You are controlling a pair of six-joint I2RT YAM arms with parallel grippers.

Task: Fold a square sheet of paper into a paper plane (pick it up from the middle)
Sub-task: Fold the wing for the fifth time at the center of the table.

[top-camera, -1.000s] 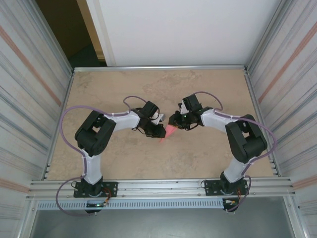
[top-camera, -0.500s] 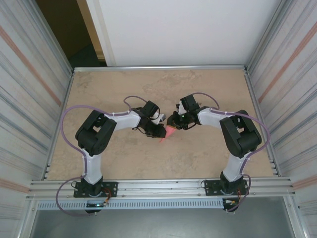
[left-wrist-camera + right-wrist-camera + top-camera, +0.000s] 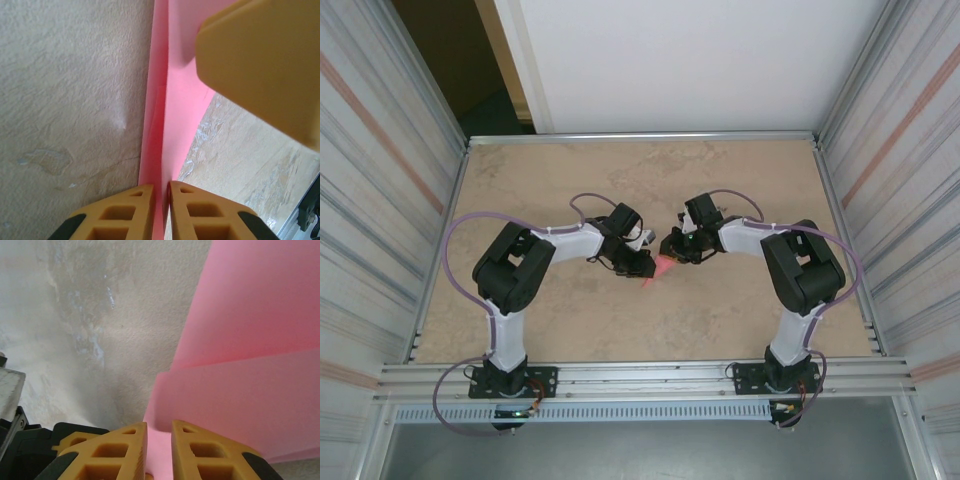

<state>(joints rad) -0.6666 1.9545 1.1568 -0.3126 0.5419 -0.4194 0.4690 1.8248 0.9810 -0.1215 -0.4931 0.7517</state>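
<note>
left gripper (image 3: 638,265): yellow ribbed fingers (image 3: 112,215) pressed almost together, pinching a thin folded edge of the paper.
pink-red folded paper plane (image 3: 658,268): narrow, pointed and creased; gripped at mid-table by the left gripper, tip slanting toward the near edge, over the beige marbled tabletop (image 3: 570,180); cannot tell whether touching it.
right gripper (image 3: 672,250): yellow fingers (image 3: 210,457) nearly closed, over a pink flap; just right of the left gripper, paper between.
</note>
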